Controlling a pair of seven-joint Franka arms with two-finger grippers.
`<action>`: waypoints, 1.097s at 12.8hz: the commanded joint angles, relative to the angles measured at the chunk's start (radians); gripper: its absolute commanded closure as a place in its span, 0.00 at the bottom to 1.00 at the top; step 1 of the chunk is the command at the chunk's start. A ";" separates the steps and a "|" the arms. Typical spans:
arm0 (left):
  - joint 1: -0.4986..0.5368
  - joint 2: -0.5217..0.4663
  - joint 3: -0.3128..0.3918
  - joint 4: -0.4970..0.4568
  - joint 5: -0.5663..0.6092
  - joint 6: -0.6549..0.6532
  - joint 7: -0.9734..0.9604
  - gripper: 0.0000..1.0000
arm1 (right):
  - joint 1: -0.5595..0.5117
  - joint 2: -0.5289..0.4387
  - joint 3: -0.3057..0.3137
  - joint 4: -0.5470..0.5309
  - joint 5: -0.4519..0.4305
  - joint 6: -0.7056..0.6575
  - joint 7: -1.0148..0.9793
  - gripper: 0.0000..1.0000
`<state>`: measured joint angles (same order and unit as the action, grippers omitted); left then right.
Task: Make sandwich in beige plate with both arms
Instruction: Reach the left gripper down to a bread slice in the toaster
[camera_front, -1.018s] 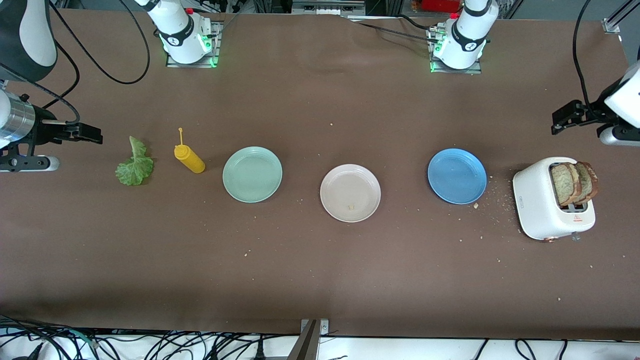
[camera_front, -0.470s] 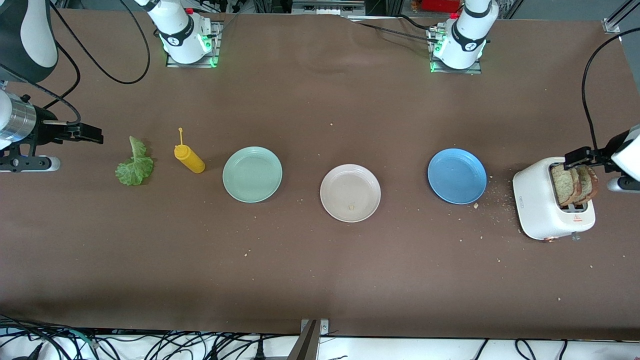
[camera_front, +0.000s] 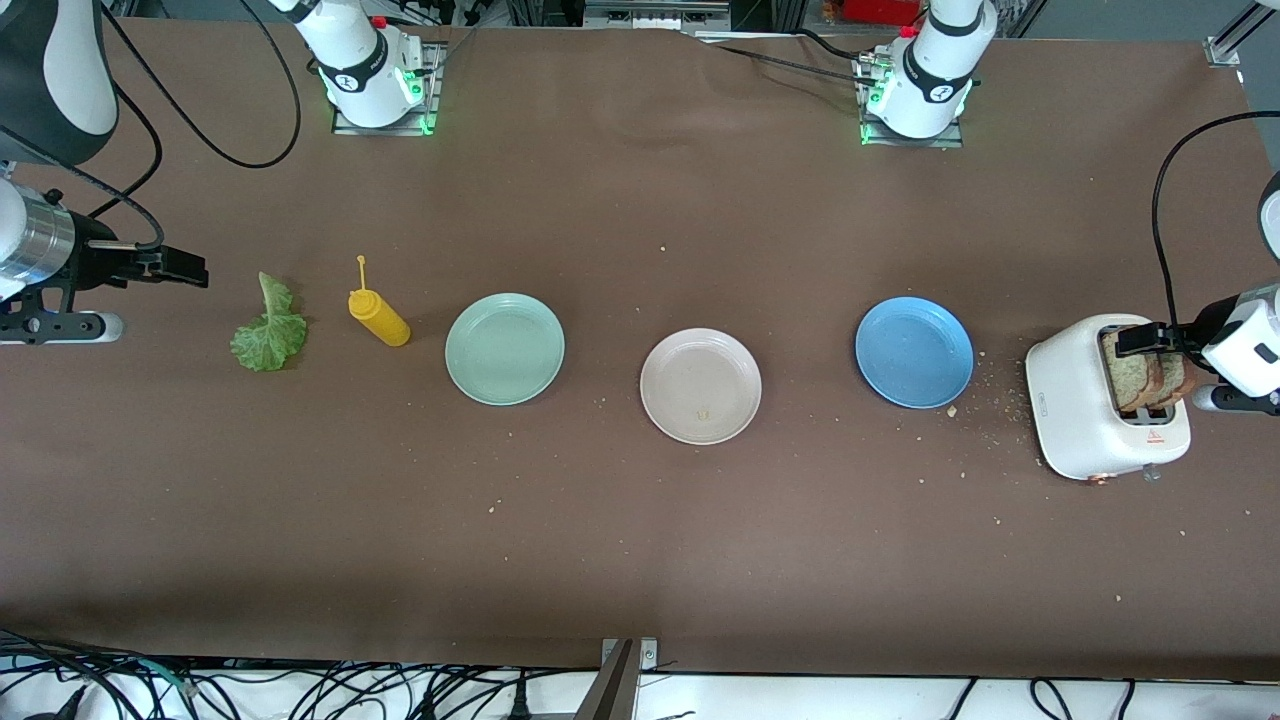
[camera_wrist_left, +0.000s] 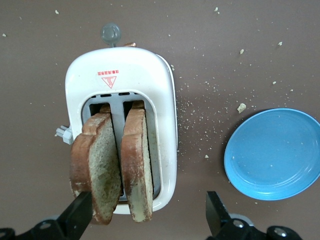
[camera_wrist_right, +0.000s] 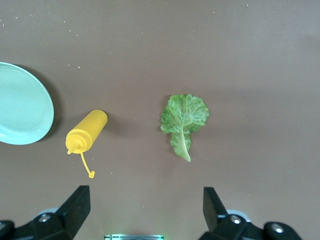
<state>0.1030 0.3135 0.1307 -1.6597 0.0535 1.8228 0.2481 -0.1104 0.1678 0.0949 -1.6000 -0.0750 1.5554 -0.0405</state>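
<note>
Now, by station, with clock directions read on the front view from the beige plate at the table's middle:

Beige plate (camera_front: 700, 386): lies flat at the table's centre, holding only a small crumb; no bread or lettuce on it.

Bread slices (camera_wrist_left: 112, 167): two brown slices stand upright in the slots of the white toaster (camera_front: 1075, 410), at 3 o'clock from the beige plate, at the left arm's end of the table.

Lettuce leaf (camera_front: 269, 328): lies on the bare table at 9 o'clock, toward the right arm's end.

Mustard bottle (camera_front: 378, 316): yellow, on its side, between the lettuce leaf and the mint-green plate (camera_front: 504, 348).

Blue plate (camera_front: 914, 352): between the beige plate and the toaster, with crumbs scattered on the table beside it.

Left gripper (camera_wrist_left: 148, 214): directly over the toaster, fingers spread wide and released; one finger overlaps the outer slice in the wrist view, and contact cannot be told.

Right gripper (camera_wrist_right: 145, 210): hovers over the table at the right arm's end, at 9 o'clock past the lettuce leaf, fingers spread apart and holding nothing; this arm waits.
</note>
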 joint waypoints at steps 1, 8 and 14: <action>0.009 0.012 -0.008 0.014 -0.026 0.004 0.030 0.00 | -0.002 -0.010 0.006 -0.011 -0.002 -0.009 0.013 0.00; 0.007 0.056 -0.011 0.015 -0.046 0.010 0.028 0.00 | -0.002 -0.008 0.006 -0.011 -0.002 -0.008 0.013 0.00; 0.009 0.076 -0.010 0.015 -0.011 0.010 0.030 0.09 | -0.002 -0.008 0.006 -0.011 -0.002 -0.008 0.011 0.00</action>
<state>0.1031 0.3771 0.1227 -1.6595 0.0365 1.8311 0.2498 -0.1104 0.1679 0.0951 -1.6013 -0.0750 1.5548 -0.0405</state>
